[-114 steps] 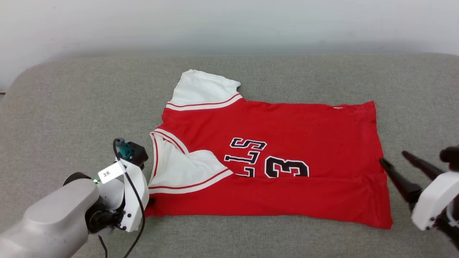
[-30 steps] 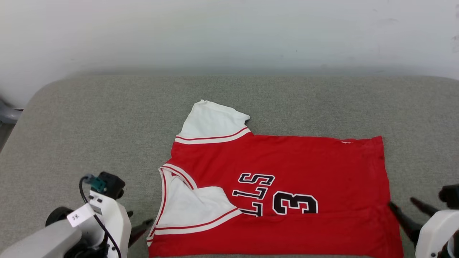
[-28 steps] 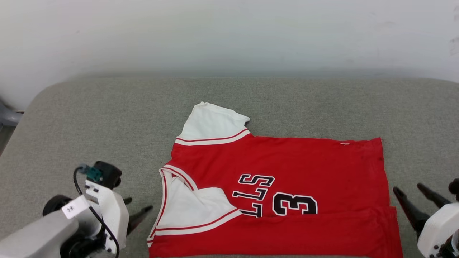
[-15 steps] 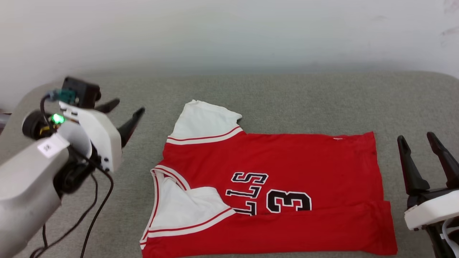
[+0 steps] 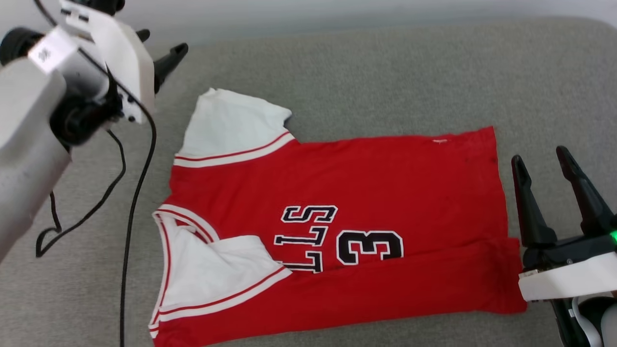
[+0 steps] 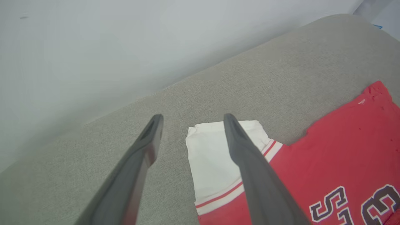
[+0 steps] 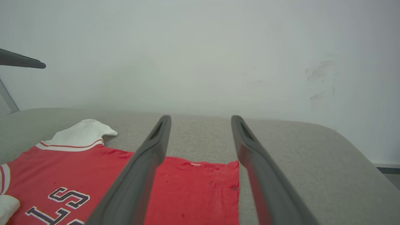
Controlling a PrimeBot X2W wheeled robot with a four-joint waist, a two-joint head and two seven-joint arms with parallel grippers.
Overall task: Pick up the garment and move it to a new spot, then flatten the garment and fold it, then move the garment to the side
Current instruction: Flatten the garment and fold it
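Observation:
The garment (image 5: 337, 183) lies flat on the grey cushion, a red jersey with its collar to the left. Its near long edge is folded up over the lower part of the black letters. The near white sleeve (image 5: 217, 274) is tucked inward, and the far white sleeve (image 5: 231, 125) sticks out. My left gripper (image 5: 163, 41) hangs open above the cushion, beyond the far sleeve (image 6: 215, 150); its fingers (image 6: 192, 117) are empty. Just right of the hem (image 7: 187, 187), my right gripper (image 5: 540, 156) stands open and empty (image 7: 200, 118).
The grey cushion (image 5: 385, 72) extends well beyond the garment on all sides, with a white wall (image 7: 200, 47) behind it. A black cable (image 5: 130, 193) hangs from my left arm over the cushion's left part. A finger of my left gripper shows far left.
Both grippers have lifted. The left one rose to the far left; the right turned its fingers up beside the hem. The camera view has also shifted.

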